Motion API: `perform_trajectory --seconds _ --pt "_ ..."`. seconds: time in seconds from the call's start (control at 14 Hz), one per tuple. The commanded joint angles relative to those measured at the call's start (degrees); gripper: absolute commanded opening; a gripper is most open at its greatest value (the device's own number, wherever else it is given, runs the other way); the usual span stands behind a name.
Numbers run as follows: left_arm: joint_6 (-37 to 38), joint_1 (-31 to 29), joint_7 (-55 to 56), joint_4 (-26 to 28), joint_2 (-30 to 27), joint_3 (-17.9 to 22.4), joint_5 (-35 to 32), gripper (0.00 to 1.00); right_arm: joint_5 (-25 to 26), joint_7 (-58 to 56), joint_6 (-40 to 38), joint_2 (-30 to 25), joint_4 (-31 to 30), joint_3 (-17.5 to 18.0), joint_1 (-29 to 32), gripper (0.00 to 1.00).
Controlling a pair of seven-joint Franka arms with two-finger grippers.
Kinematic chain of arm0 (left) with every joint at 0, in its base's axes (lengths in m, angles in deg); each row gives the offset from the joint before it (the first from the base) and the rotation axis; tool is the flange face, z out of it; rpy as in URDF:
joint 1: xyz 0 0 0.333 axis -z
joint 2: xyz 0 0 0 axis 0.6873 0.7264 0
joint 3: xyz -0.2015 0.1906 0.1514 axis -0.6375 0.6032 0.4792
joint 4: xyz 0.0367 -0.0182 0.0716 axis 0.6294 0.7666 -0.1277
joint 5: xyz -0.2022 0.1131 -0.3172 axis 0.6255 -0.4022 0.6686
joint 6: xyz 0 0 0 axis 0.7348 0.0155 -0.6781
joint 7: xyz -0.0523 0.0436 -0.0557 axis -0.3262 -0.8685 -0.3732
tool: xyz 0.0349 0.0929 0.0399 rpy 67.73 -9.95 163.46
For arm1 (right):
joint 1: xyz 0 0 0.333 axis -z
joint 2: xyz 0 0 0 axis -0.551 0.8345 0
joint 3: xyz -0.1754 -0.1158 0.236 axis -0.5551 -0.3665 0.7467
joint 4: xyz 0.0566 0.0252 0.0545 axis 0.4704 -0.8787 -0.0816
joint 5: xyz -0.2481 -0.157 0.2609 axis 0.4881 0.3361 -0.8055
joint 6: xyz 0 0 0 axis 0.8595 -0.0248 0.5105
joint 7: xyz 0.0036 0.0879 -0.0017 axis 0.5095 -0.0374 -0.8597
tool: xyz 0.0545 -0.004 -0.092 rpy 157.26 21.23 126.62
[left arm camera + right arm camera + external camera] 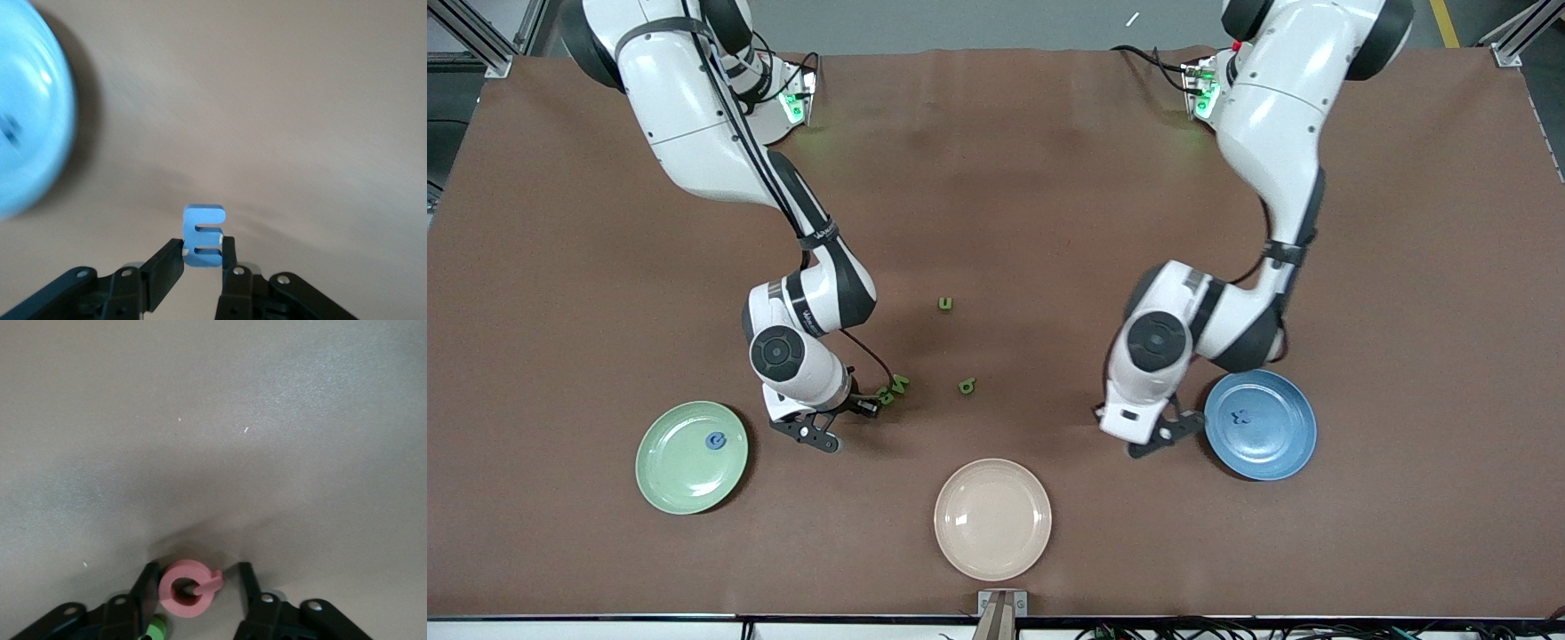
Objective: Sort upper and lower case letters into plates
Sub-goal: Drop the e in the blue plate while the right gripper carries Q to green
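My left gripper (202,248) is shut on a blue letter E (204,233) and holds it over the table, beside the blue plate (1280,444). That plate shows blurred in the left wrist view (27,113) and holds one blue letter (1240,416). My right gripper (198,577) is open low at the table, its fingers round a pinkish red ring-shaped letter (190,588). One finger touches the letter and the other stands apart. A green letter (155,630) lies beside it. The pale green plate (680,476) holds a blue letter (715,440). The pinkish red letter is hidden in the front view.
A cream-beige plate (992,519) sits near the front camera at mid-table. Two green letters (894,389) lie touching by my right gripper (864,405). Single green letters lie at mid-table (967,386) and farther from the camera (945,304).
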State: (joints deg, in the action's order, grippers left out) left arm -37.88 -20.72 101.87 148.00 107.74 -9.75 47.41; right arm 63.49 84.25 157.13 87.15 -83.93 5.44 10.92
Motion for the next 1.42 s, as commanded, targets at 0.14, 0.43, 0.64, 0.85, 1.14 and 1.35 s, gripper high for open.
perform_trajectory --seconds 0.14,0.43,0.64,0.85,1.14,1.35 --pt "0.7 -9.0 -19.7 9.2 -5.8 -0.5 -2.1 0.03 -0.6 -0.2 0.1 -0.4 -1.0 0.0 -0.2 0.26" --pt "0.7 -13.4 -28.9 17.3 -10.9 -0.7 -2.1 0.04 -0.1 -4.3 -2.1 -0.9 1.5 -0.3 1.2 0.14" --pt "0.7 -13.2 -28.9 19.5 -11.8 -0.6 -2.1 0.36 0.7 -18.2 -12.9 -0.5 9.3 -1.2 7.0 0.13" --pt "0.9 -12.6 -28.3 19.4 -12.0 -1.0 -2.3 1.00 6.0 -29.6 -12.6 -0.6 9.8 -1.3 11.3 0.13" --pt "7.1 -10.1 -28.9 13.0 -12.1 -1.4 -2.7 1.00 17.9 -35.7 -6.1 -0.3 9.6 -1.2 14.8 0.28" --pt "6.9 -8.4 -26.0 11.8 -10.7 -6.2 -1.6 1.00 18.0 -35.8 -4.8 0.2 9.4 -1.2 15.2 0.70"
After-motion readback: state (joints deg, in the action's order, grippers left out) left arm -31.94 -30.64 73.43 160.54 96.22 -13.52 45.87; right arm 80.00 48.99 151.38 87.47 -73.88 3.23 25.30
